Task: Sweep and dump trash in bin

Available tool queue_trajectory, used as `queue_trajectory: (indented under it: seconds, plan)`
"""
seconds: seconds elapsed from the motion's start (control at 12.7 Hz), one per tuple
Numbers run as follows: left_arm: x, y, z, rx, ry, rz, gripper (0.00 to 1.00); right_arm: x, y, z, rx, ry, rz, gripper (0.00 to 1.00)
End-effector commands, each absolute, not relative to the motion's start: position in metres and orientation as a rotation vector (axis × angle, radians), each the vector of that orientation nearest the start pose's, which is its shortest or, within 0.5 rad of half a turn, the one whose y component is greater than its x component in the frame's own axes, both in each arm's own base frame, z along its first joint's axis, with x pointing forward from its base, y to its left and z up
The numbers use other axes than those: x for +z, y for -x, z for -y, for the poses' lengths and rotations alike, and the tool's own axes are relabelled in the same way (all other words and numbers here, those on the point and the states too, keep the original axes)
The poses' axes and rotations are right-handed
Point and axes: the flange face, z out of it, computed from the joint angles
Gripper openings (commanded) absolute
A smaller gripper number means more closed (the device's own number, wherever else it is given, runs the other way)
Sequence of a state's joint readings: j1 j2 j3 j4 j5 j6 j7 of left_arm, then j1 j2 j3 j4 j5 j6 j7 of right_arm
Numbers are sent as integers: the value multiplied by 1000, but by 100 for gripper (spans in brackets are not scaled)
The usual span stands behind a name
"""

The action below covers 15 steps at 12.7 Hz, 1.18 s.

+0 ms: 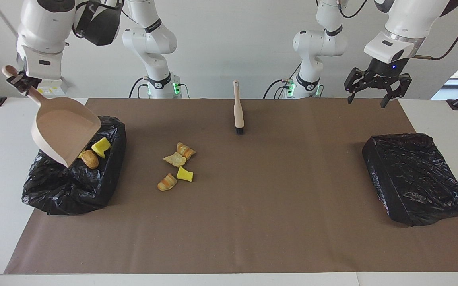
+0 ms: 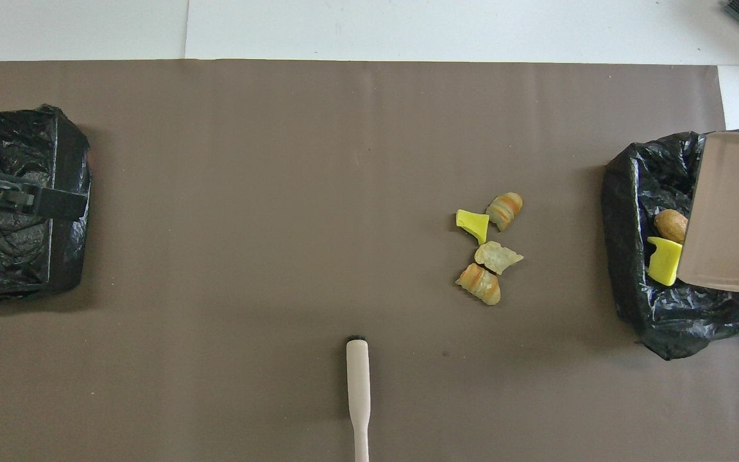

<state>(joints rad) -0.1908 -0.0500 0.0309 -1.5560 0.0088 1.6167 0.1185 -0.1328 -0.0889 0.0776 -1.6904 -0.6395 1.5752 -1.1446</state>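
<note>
Trash [image 1: 175, 167] is shown in the facing view as four bits left on the brown mat [image 1: 253, 222], others already lying in the lined bin [image 1: 70, 186]. The dustpan [image 1: 64, 131], clamped by its handle in the right gripper [image 1: 16, 79], is tilted over that bin. The left gripper [image 1: 376, 85], spread wide and empty, hangs near the other bin.

Overhead, the brush [image 2: 358, 385] is seen lying unheld, nearer the robots than the trash [image 2: 488, 247]; dumping is judged finished, so setting down the dustpan is called for.
</note>
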Motion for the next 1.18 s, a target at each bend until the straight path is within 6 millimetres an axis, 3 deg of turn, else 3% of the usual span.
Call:
queue_trajectory:
  seconds: [0.0,0.24,0.55,0.87,1.1]
  plan:
    - [671,-542,76,-168,3091,-424,100,635,-514,56,-349,-2466,-1096,0]
    - [674,-542,70,-192,3098,-403,100,613,-515,6,-209,-2769,-785,0]
    - [673,-538,68,-178,3100,-396,100,568,-528,-102,-165,-3009,-318,0]
    - [672,-536,66,-168,3101,-394,100,512,-548,-237,-15,-3154,0,0]
    - [672,-536,68,-168,3103,-397,100,471,-568,-296,23,-3229,153,0]
